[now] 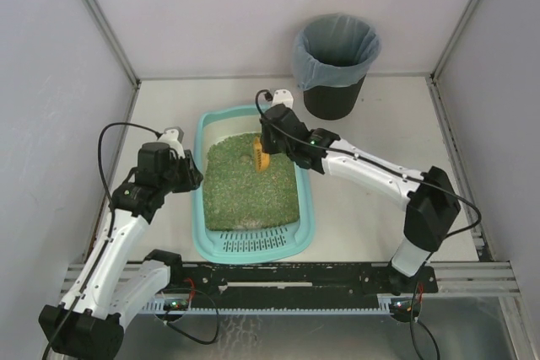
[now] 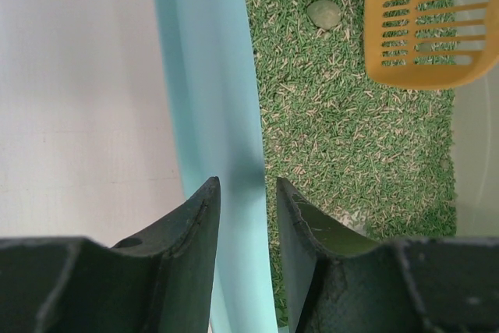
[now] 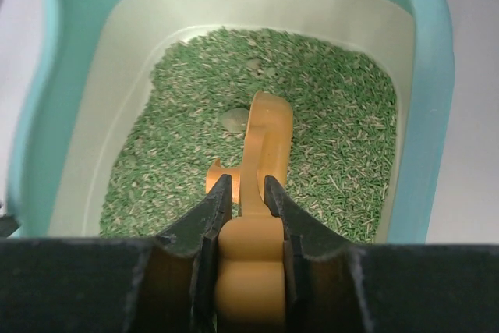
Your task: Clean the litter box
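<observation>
The light-teal litter box [image 1: 201, 208] lies in the middle of the table, holding green litter, with its slotted grate [image 1: 253, 244] at the near end. My left gripper [image 1: 194, 176] straddles the box's left rim [image 2: 210, 76], and its jaws [image 2: 246, 186] are part open. My right gripper [image 1: 268, 145] is shut on the handle of the orange slotted scoop [image 3: 265, 138]. The scoop's head [image 2: 429, 29] is in the air above the litter toward the far end. A grey-green clump [image 2: 323, 13] lies on the litter just beside the scoop; it also shows in the right wrist view [image 3: 233, 120].
A black round bin [image 1: 335, 65] with a grey-blue bag stands at the back right, beyond the box. Grey walls enclose the table on the left, back and right. A metal rail [image 1: 472, 274] runs along the near edge.
</observation>
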Tool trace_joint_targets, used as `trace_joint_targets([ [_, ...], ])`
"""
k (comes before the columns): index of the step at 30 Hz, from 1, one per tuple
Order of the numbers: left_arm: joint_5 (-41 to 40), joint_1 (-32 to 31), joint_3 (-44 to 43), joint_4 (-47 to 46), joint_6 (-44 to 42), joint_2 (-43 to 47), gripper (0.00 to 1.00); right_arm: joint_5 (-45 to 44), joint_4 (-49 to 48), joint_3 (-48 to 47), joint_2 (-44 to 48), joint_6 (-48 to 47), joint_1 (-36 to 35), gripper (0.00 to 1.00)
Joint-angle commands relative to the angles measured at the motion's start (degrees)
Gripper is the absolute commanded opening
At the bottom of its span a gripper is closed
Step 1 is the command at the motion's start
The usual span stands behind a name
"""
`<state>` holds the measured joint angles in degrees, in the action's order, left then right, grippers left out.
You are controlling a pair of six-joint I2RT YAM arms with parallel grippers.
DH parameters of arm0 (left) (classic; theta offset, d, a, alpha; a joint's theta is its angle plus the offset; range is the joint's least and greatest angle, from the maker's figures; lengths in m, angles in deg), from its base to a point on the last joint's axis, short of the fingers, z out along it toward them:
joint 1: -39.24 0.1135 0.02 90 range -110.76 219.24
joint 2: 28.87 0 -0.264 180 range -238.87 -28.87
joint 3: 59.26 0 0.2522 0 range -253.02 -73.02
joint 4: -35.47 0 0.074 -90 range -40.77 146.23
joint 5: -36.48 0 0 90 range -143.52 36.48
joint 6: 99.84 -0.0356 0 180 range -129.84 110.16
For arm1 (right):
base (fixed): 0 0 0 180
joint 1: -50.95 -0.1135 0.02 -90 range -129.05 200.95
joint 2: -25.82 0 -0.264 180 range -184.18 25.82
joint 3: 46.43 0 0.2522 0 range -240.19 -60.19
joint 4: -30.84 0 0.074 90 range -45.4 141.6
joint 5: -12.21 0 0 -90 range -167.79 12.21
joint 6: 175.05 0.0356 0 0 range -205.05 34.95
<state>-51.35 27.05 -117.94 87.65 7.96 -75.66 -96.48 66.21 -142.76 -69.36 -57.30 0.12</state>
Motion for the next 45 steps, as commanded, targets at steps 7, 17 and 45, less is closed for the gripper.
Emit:
trace_joint_targets([
  [7,2.9,0.3,1.0,-1.8,-0.9,-1.1,0.4,5.0,1.6,-2.2,-4.9,8.7,6.9,0.0],
  [17,2.9,0.3,1.1,-1.9,-0.9,-1.6,0.4,19.6,-2.7,-2.3,-12.7,13.5,9.2,0.0],
  [45,3.2,0.3,1.1,-1.8,-0.9,-1.0,0.39,48.7,-49.8,12.9,-18.5,37.1,4.9,0.0],
])
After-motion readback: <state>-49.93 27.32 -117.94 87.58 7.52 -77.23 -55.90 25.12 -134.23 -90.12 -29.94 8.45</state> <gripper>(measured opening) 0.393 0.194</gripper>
